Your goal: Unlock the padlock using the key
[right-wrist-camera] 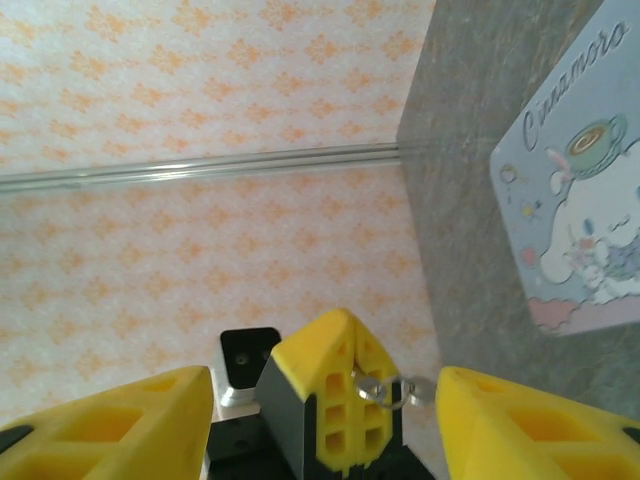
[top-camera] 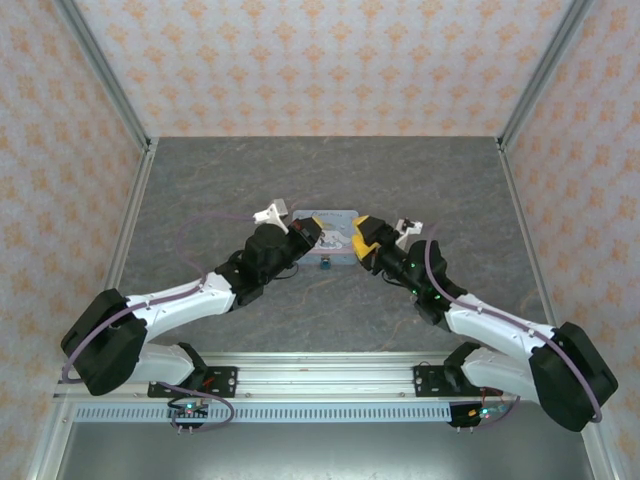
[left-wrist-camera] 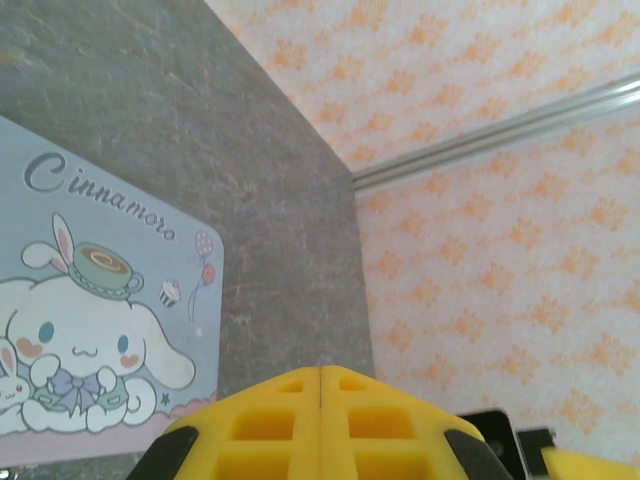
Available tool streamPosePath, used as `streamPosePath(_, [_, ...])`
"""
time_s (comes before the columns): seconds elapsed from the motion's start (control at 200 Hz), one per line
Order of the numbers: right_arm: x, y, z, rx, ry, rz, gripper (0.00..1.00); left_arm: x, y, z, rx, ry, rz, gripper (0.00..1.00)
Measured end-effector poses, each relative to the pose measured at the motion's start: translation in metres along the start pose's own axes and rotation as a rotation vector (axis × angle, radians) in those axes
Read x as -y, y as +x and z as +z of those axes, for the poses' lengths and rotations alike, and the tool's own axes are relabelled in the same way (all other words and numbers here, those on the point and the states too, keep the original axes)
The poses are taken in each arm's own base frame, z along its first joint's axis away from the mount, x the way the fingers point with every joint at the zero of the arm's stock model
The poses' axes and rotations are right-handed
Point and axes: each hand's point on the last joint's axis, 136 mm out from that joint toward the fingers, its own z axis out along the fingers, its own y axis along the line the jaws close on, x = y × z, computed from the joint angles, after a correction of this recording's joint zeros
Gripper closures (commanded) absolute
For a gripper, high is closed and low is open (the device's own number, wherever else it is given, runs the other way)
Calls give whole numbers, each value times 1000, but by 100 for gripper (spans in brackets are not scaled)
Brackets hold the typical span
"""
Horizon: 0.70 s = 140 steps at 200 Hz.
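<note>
The tiny teal padlock [top-camera: 326, 265] is on the clasp at the tin's front side and below both grippers. My left gripper [left-wrist-camera: 320, 375] is shut, its yellow fingers [right-wrist-camera: 335, 395] pressed together. From their seam a small silver ring with the pale key [right-wrist-camera: 397, 390] sticks out sideways. My right gripper [right-wrist-camera: 325, 372] is open, with its two yellow fingers standing wide on either side of the left gripper's tip. The key's free end reaches the inner face of the right-hand finger [right-wrist-camera: 530, 425]. In the top view the two grippers [top-camera: 340, 240] face each other across a gap over the tin's middle and right side.
A pastel-blue tin [top-camera: 338, 222] with a cartoon dog lies flat behind the grippers, also in the left wrist view as the tin [left-wrist-camera: 100, 330]. Patterned walls with metal posts [top-camera: 110, 80] enclose the table on three sides.
</note>
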Motion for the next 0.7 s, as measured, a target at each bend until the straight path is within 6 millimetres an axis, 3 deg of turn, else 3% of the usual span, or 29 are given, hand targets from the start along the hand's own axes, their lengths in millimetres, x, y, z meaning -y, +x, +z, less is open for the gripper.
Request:
streamPosePath(0.26, [4,21,18,0,10,120,36,16,-16,0,87,60,-51,100])
streamPosePath(0.701, [-4,29,53,15,-27,220,40,17,-9,5,84,77,-61,100])
